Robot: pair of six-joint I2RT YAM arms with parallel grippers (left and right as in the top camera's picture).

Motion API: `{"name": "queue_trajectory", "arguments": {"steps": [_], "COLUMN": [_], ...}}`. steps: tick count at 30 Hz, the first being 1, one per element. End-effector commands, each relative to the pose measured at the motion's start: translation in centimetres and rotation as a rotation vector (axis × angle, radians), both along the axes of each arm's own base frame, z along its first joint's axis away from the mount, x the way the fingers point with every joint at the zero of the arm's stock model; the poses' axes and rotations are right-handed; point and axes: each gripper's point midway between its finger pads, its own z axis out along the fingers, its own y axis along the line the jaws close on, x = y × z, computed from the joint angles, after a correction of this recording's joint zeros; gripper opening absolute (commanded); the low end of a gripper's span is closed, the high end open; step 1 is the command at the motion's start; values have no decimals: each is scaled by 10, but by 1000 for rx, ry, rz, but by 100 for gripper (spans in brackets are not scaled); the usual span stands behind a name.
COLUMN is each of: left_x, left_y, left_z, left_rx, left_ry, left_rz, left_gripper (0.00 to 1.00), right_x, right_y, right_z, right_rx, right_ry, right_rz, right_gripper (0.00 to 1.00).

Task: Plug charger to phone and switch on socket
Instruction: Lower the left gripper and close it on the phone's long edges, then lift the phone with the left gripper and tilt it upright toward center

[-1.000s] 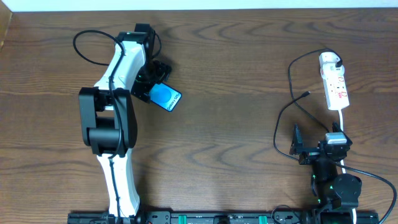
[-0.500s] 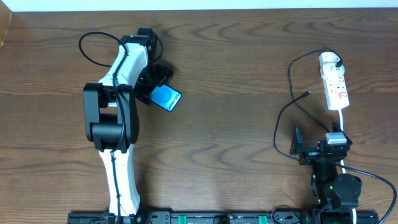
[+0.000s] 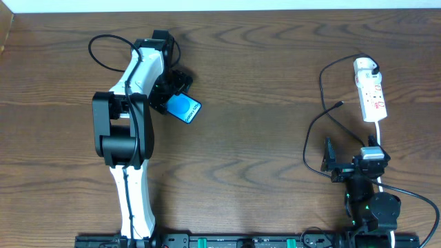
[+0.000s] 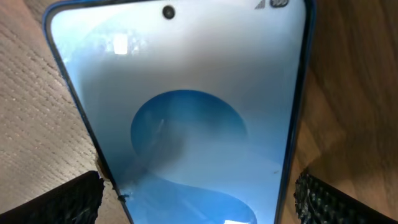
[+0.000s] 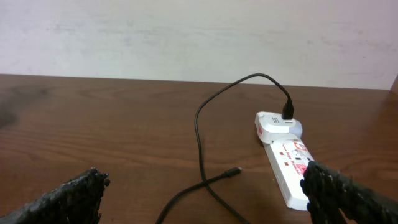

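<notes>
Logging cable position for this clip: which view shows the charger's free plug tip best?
The right wrist view: the plug tip lies close and unblocked. Overhead shows it only as a tiny dark end. The left wrist view shows only the phone.

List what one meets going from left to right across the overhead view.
left arm → phone → charger plug tip → socket
</notes>
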Motion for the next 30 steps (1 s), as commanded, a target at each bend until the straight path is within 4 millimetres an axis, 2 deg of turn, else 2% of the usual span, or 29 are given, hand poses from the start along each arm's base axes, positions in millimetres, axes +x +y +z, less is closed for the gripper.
{"name": "queue_trajectory", "arguments": {"steps": [1,7,14,23,27,30], "left_x": [-5,-7,-23,-27,-27,-27], "left_y": [1,1,3,3,3,3], "left_z": [-10,-13,-24,-27,-27,-27], "left_rx": [11,14,21,22,22,22], "left_ry": [26,37,87,98,98,98], "left_rz": [-2,41,60,60,60,59], "left_gripper": [98,98,100,85,83,76], "right_x": [0,0,0,0,0,0], "right_y": [-3,-3,-3,-3,-3,-3], "right_z": [-2,-2,-2,-2,-2,-2], "right_rx": [-12,-12,-11,-12,-12,-12], "right_ry": [5,5,5,5,5,5], "right_rz": [-11,-11,-11,-11,-11,-11], "right_gripper": [99,99,99,99,99,99]}}
